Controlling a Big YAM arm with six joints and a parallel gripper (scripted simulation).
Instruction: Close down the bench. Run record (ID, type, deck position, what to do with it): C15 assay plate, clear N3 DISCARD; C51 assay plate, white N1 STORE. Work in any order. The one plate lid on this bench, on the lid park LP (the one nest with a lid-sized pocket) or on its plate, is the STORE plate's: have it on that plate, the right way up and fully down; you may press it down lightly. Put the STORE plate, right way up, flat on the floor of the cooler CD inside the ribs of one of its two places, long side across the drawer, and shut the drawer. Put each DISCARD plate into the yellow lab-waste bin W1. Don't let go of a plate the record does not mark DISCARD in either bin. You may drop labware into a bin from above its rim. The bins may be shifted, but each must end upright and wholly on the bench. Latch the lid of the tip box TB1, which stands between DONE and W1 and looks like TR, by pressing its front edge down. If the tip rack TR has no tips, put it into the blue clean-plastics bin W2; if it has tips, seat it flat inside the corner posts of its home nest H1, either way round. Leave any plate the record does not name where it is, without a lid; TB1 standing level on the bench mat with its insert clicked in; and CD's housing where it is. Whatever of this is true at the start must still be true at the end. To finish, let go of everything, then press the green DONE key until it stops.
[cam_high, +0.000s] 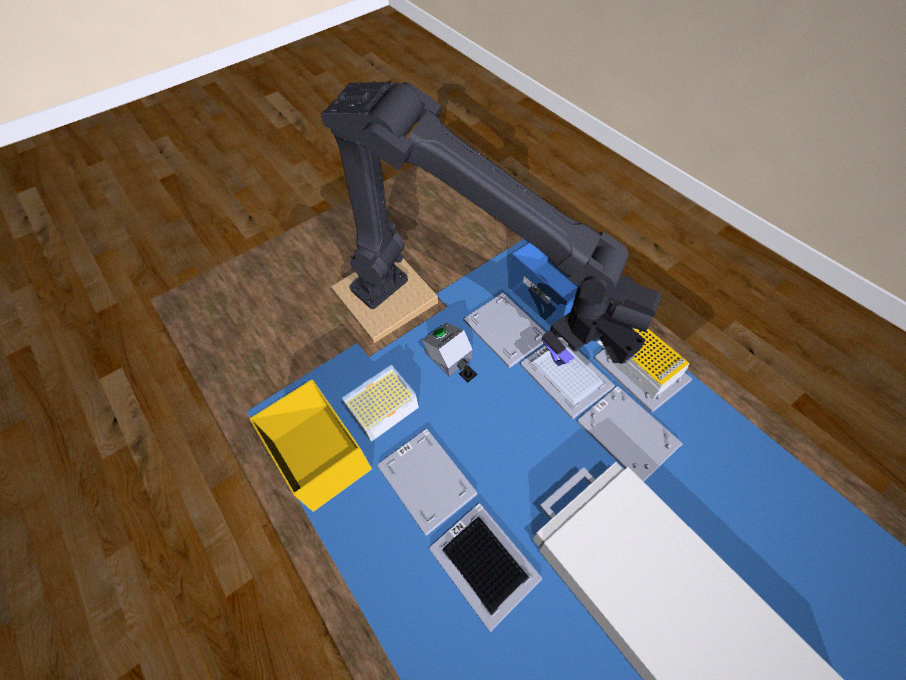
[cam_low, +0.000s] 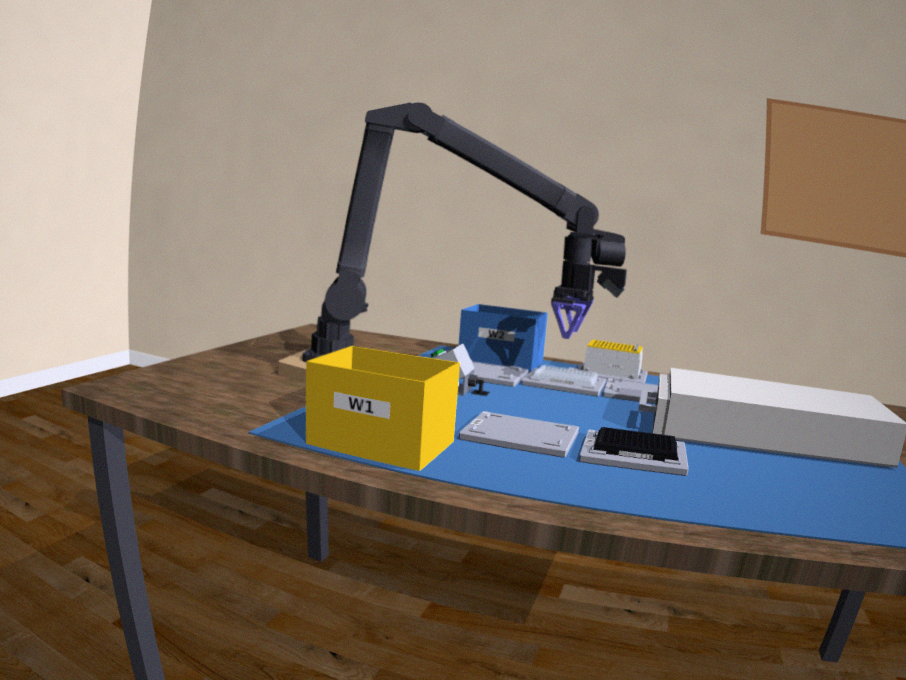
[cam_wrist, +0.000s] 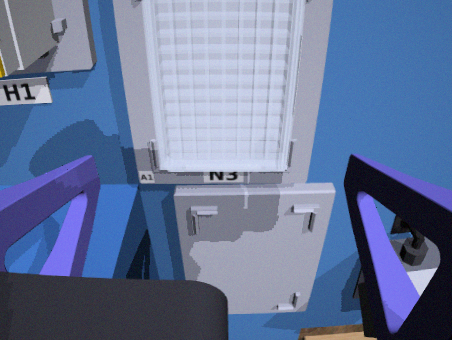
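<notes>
The gripper (cam_low: 571, 319) hangs well above the bench with its purple fingers spread as wide as they go and nothing between them. The clear assay plate (cam_wrist: 225, 64) sits in nest N3 (cam_wrist: 319, 77), inside the corner clips, below and ahead of the fingertips in the wrist view. Its long axis runs away from the camera, so the fingers appear lined up to span its short width. I'd judge the coming move needs a short advance over the plate, then a straight drop.

The yellow bin W1 (cam_low: 376, 404) stands well apart across the mat; what I can see of its inside looks bare. A tip rack (cam_high: 657, 355) with yellow top sits in H1 just beside. The black plate (cam_high: 486, 564) fills N2
</notes>
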